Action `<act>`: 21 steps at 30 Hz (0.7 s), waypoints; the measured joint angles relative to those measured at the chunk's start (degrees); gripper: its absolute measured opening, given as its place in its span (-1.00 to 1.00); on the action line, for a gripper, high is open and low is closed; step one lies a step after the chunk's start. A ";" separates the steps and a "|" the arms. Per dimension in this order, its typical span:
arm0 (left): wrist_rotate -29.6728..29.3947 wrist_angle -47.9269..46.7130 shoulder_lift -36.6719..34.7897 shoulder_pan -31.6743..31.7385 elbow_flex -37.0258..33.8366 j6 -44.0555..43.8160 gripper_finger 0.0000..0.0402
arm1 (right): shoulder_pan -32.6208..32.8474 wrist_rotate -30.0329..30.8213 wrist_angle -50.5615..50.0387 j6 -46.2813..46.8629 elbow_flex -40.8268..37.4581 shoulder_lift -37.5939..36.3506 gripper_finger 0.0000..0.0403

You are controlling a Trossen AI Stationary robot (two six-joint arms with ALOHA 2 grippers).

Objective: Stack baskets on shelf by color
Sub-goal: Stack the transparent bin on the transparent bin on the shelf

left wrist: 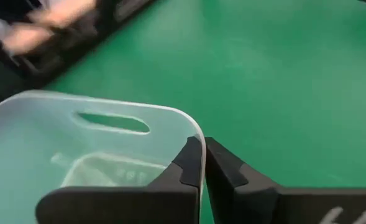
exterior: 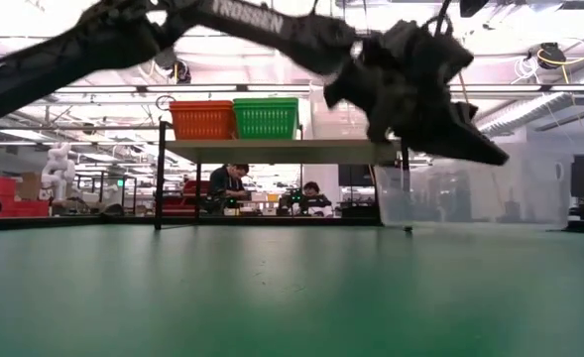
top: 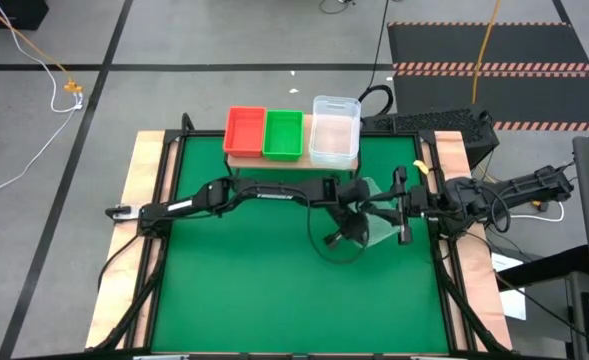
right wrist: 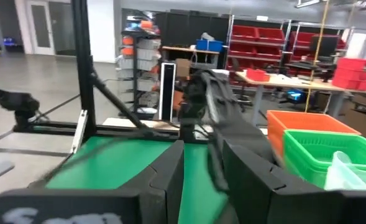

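Across the green table mat (top: 274, 290) we see the two dark arms reaching toward each other near its right half, and beyond them the low wooden shelf (top: 242, 157) standing at the far edge. On that shelf we count a red stack of baskets (top: 244, 130) at the left, a green stack (top: 283, 134) touching it in the middle, and a clear stack (top: 334, 130) at the right end. Down on the mat, right of centre, a single clear basket (left wrist: 64, 143) sits tilted between the arms. We find the left gripper (left wrist: 203, 163) at this basket's rim, its fingers pinched together on the thin wall beside the slot handle. The right gripper (right wrist: 202, 163) hovers just beside it on the mat's right side, with its two fingers standing apart and nothing between them.
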 joint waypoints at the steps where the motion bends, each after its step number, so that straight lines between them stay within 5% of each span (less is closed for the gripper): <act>1: -2.20 -3.10 -1.22 -0.73 -0.02 -0.60 -0.96 | 0.00 0.41 0.17 0.00 0.00 0.00 -0.48; 12: -24.64 -19.43 -6.76 -8.08 -0.02 -14.53 -0.14 | 0.02 4.27 4.69 1.18 0.02 0.11 -0.48; 17: -39.06 -15.58 -7.12 -9.46 0.02 -34.29 0.16 | 0.07 4.46 3.43 0.56 0.02 -1.39 -0.48; 21: -41.20 -9.14 -7.09 -9.37 0.02 -47.87 0.23 | 0.07 4.85 4.12 -1.31 0.02 -3.51 -0.48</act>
